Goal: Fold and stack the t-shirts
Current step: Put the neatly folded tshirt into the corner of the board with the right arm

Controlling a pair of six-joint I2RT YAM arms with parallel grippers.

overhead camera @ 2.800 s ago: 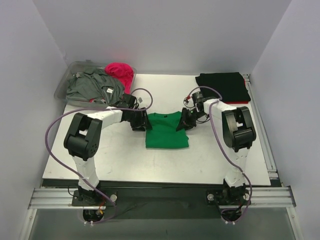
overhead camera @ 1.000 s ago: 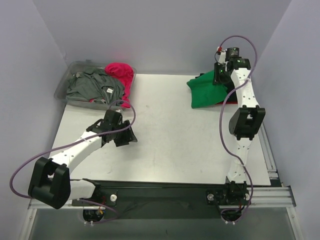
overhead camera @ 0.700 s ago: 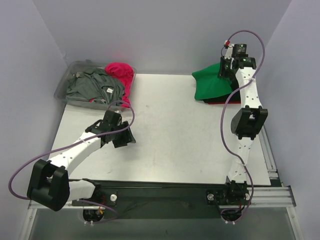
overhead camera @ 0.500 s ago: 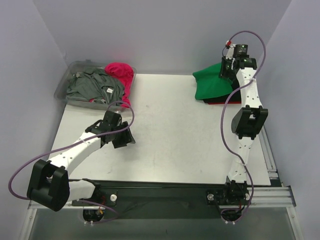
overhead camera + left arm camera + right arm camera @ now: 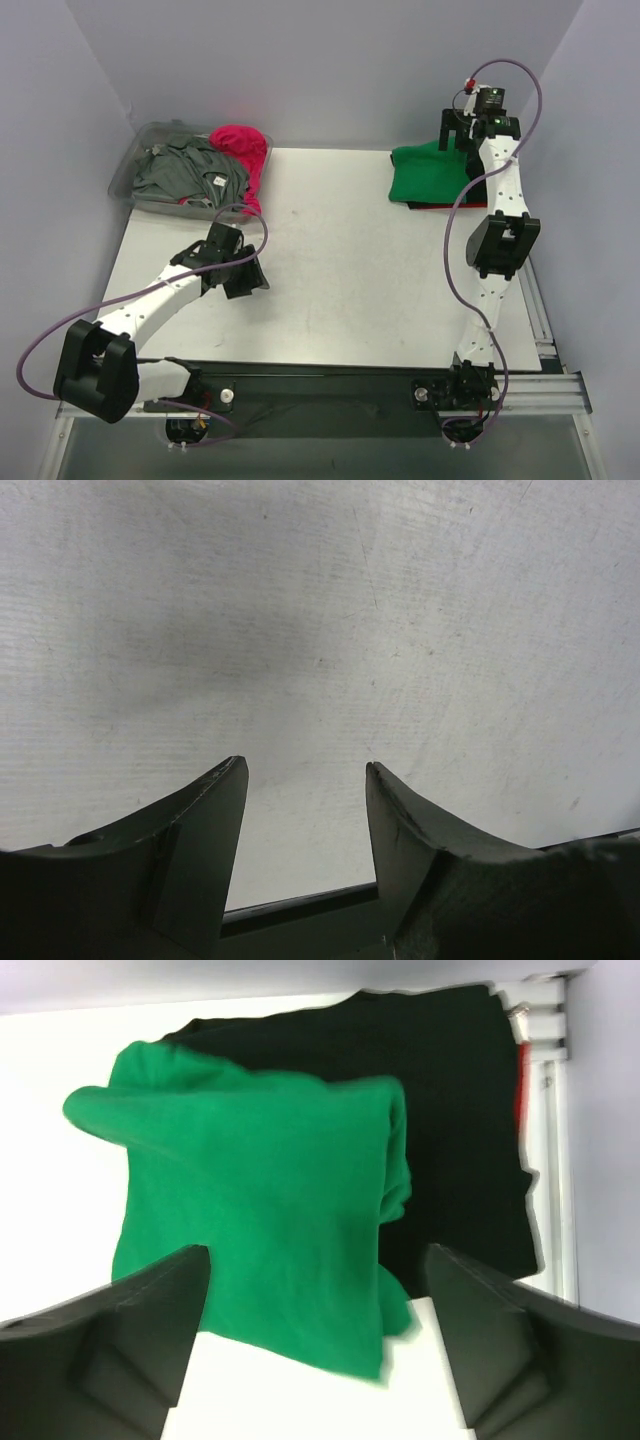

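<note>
The folded green t-shirt lies loosely on the folded black t-shirt at the table's far right corner. It covers the black one's left part in the right wrist view. My right gripper hangs above the pile's far edge, open, its jaws wide apart with no cloth between them. The grey t-shirt and the magenta t-shirt lie crumpled at the far left. My left gripper hovers low over bare table at the left, open and empty.
A clear plastic bin at the far left corner holds the grey and magenta shirts. A red edge shows beside the black shirt, next to the table's right rail. Walls close in on three sides.
My right gripper has opened and let go of the green shirt, which has settled onto the black one. The right arm moved up and a long way toward the far right corner. The left arm has moved slightly up and away to the left.
</note>
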